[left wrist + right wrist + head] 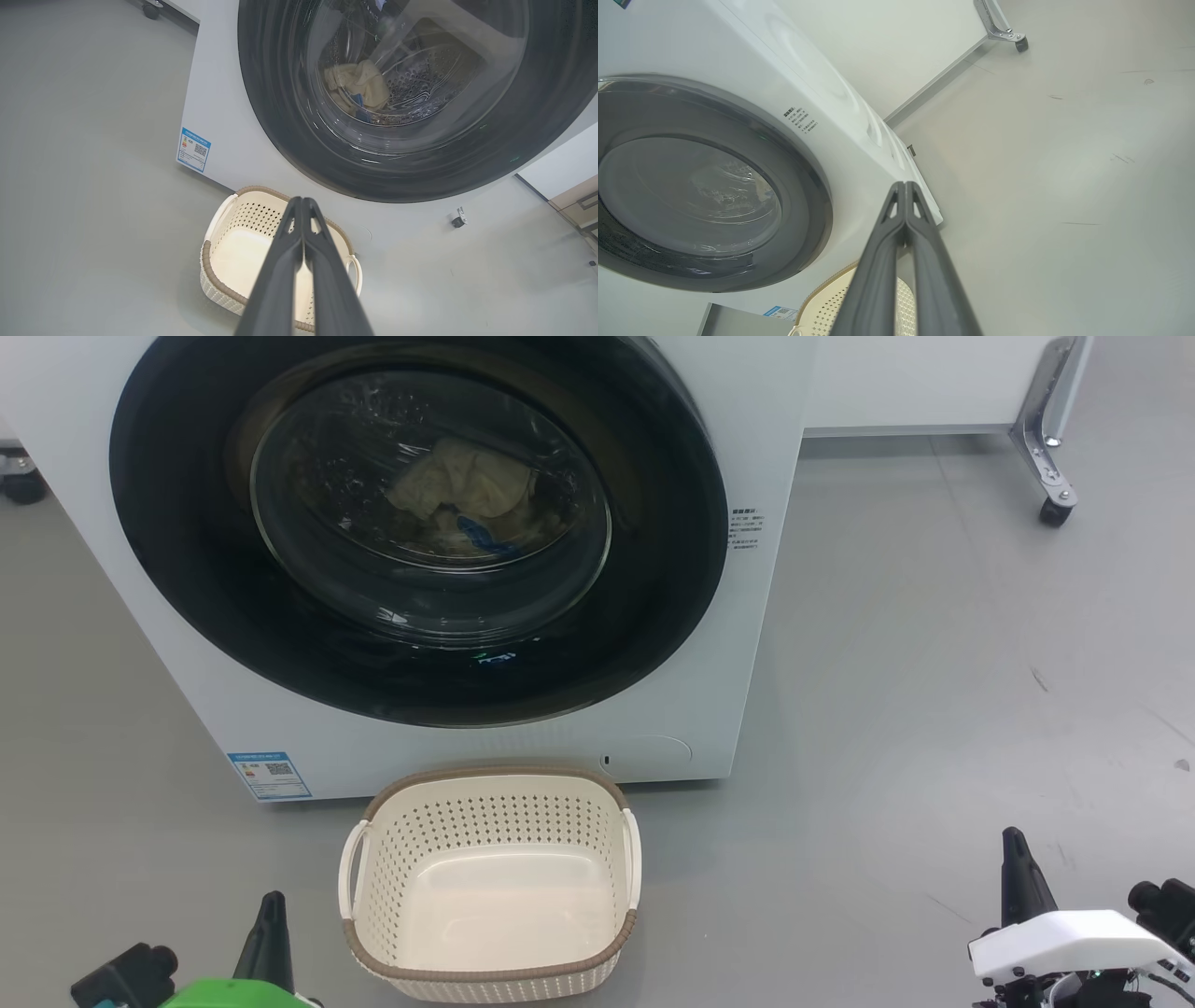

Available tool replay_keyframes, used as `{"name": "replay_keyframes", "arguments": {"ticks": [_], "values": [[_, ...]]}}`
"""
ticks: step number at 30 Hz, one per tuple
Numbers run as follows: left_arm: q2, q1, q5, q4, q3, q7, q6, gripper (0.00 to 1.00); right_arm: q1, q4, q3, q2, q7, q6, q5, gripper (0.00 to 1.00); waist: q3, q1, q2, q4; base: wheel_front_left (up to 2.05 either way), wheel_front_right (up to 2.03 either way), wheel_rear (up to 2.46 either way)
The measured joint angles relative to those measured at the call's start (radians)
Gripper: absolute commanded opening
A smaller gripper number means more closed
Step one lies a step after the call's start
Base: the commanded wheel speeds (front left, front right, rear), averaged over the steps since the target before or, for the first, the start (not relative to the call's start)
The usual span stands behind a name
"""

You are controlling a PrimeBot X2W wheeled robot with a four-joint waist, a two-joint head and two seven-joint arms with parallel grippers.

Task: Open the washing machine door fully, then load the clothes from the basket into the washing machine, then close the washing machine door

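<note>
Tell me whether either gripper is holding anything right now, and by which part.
Nothing is held. The left gripper and the right gripper are both shut and empty; the clothes lie behind the closed washing machine door.

Left gripper and right gripper low, fingers pressed together, empty.

A smooth grey floor carries a few small dark scuff marks at right. Beyond, a white flat-sided unit stands on an angled silver metal leg ending in a small black caster wheel; another dark caster sits at far left.
</note>
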Motion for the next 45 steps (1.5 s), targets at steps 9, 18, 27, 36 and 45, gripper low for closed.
{"name": "replay_keyframes", "arguments": {"ticks": [9, 18, 27, 36, 45], "values": [[-0.001, -0.018, -0.118, 0.002, 0.027, 0.033, -0.025, 0.0, -0.021, 0.011, -0.017, 0.0, 0.027, 0.009, 0.122, 0.0, 0.001, 0.0, 0.0, -0.008, 0.0, 0.0, 0.0], [-0.002, -0.038, -0.236, 0.006, 0.053, 0.061, -0.04, 0.0, -0.044, 0.025, -0.035, 0.0, 0.057, 0.022, 0.244, 0.0, 0.002, 0.0, 0.0, -0.016, 0.0, 0.0, 0.0], [-0.004, -0.056, -0.341, 0.01, 0.072, 0.091, -0.052, 0.0, -0.063, 0.035, -0.051, -0.001, 0.087, 0.03, 0.352, 0.0, 0.003, 0.0, 0.0, -0.024, 0.0, 0.0, 0.0], [-0.005, -0.078, -0.472, 0.016, 0.098, 0.122, -0.069, 0.0, -0.086, 0.048, -0.07, -0.001, 0.12, 0.043, 0.487, 0.0, 0.004, 0.0, 0.0, -0.033, 0.0, 0.0, 0.0], [-0.007, -0.099, -0.593, 0.023, 0.125, 0.154, -0.084, 0.0, -0.106, 0.059, -0.09, -0.002, 0.148, 0.053, 0.608, 0.0, 0.005, 0.0, 0.0, -0.041, 0.0, 0.0, 0.0]]}}
